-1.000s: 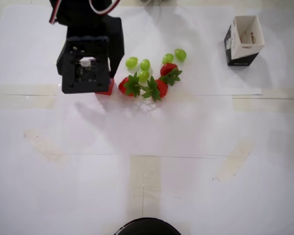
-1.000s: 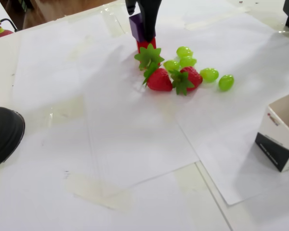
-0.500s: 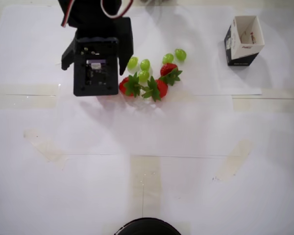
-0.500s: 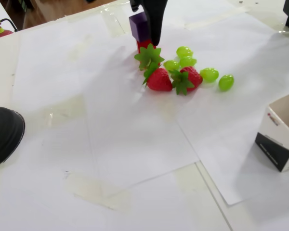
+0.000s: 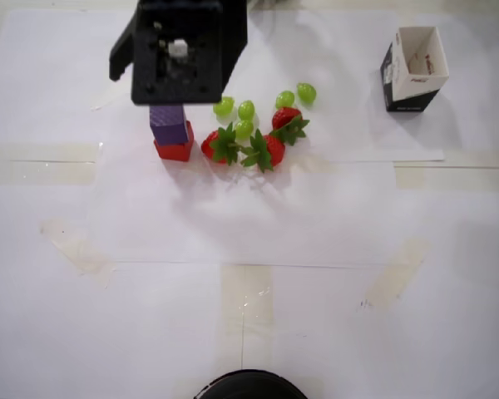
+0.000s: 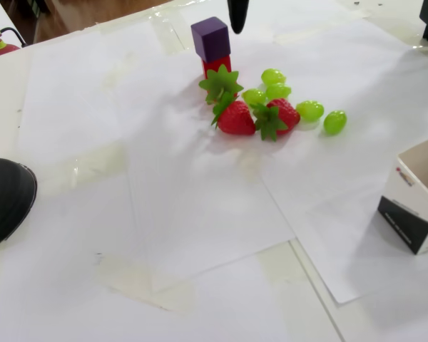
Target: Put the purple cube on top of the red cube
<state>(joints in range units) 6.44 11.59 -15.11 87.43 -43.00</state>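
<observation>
The purple cube stands on top of the red cube, left of the strawberries in the overhead view. In the fixed view the purple cube sits squarely on the red cube. My gripper hangs just above the stack, mostly hidden under the arm's black wrist body. One black fingertip shows just right of the purple cube's top and does not hold it. A black jaw juts out to the left in the overhead view, so the gripper looks open and empty.
Three strawberries with green leaves and several green grapes lie right beside the stack. A black-and-white open box stands at the far right. A black round object sits at the table's edge.
</observation>
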